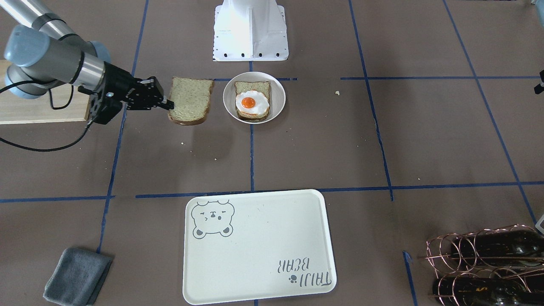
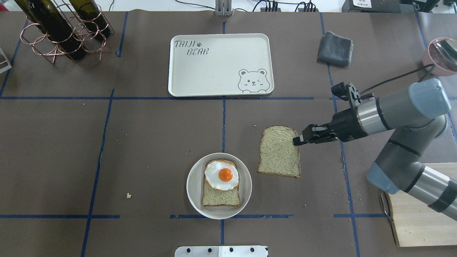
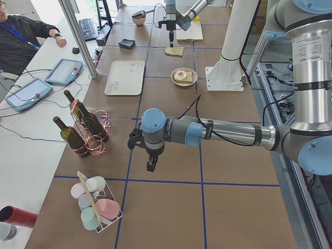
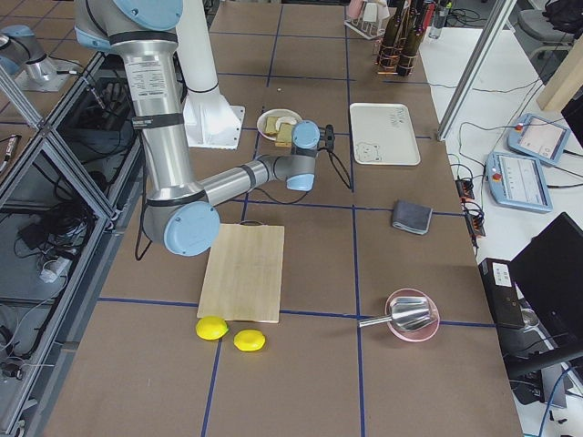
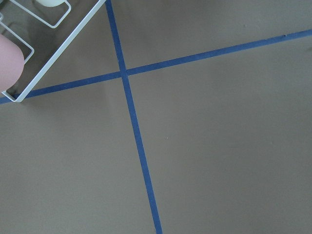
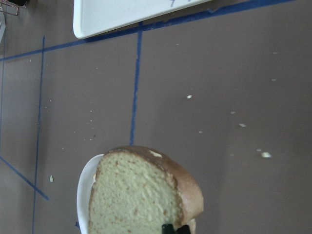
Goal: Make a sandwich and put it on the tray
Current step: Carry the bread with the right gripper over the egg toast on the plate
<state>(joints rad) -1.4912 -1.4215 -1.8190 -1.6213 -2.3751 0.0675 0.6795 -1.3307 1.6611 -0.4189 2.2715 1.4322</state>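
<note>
Bread slice (image 6: pixel 136 200) is pinched by its edge in the tightly closed right gripper (image 2: pixel 296 141), just beside the plate (image 2: pixel 192 185) where the egg (image 2: pixel 222 175) lies on the other slice (image 2: pixel 220 198), so it should move over slowly, stay flat and land square on the egg.

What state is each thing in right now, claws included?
right claw, shut on top slice's edge.
top slice, held roughly flat beside the plate, not yet over the egg.
bottom slice, in the plate, under the egg.
egg, yolk up.
tray, no food on it.
left claw, away from the food; opening cannot be told.
</note>
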